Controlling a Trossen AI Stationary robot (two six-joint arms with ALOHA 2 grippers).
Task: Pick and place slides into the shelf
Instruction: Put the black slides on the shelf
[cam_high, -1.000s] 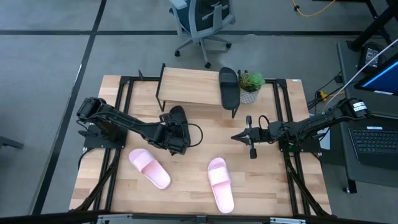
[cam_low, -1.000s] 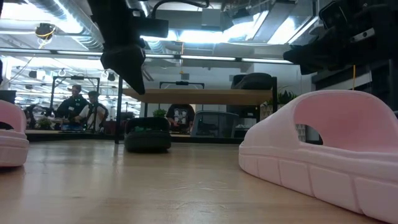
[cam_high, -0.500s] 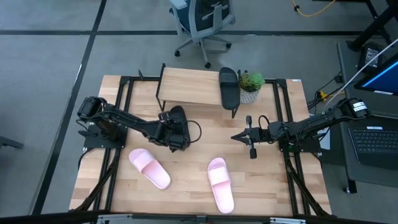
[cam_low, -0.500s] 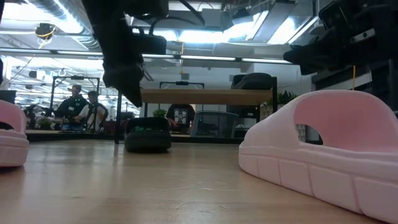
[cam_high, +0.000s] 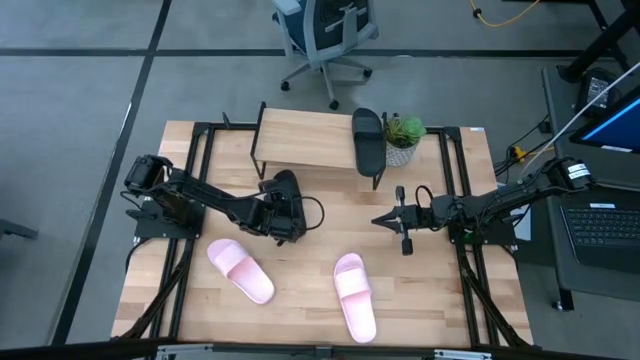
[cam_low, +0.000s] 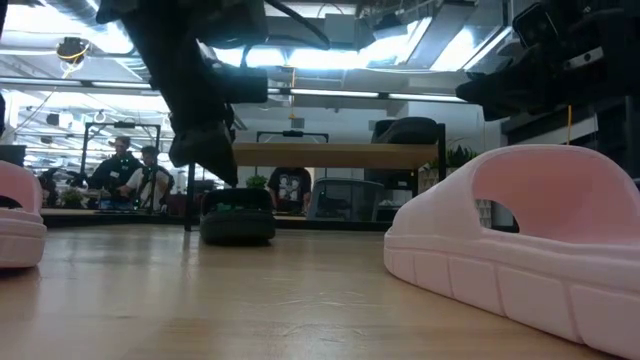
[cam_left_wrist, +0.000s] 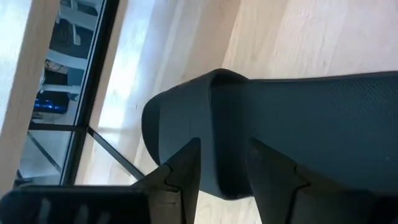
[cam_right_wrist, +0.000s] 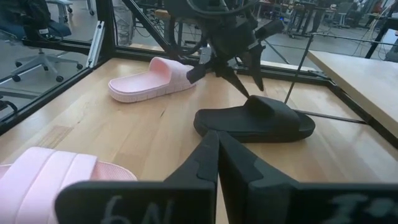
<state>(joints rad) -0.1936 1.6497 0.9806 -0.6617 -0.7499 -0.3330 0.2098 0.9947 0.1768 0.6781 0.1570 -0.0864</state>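
One black slide (cam_high: 286, 186) lies sole-down on the table in front of the shelf (cam_high: 305, 140). Another black slide (cam_high: 368, 140) rests on the shelf's plank top at its right end. Two pink slides (cam_high: 240, 270) (cam_high: 355, 296) lie on the near half of the table. My left gripper (cam_left_wrist: 222, 149) is open and slants down just over the table's black slide (cam_left_wrist: 298, 124). One finger stands over its strap, the other beside the strap's edge (cam_left_wrist: 213, 112). My right gripper (cam_high: 378, 220) waits shut at mid-right, held level. My left gripper comes at the black slide's strap edge (cam_right_wrist: 256, 99) slanting down from the table's left. Its open fingers straddle that edge. I cannot tell whether a fingertip (cam_right_wrist: 247, 92) touches the strap. The slide lies flat on the table.
A small potted plant (cam_high: 402, 138) stands at the shelf's right end, beside the shelved slide. Black frame rails (cam_high: 200, 150) run along the table's left and right sides. People (cam_low: 130, 170) sit in the room far behind the table.
My left gripper has come down toward the black slide on the table and a little toward the far edge, ending just over its strap. The slides and my right arm have kept still.
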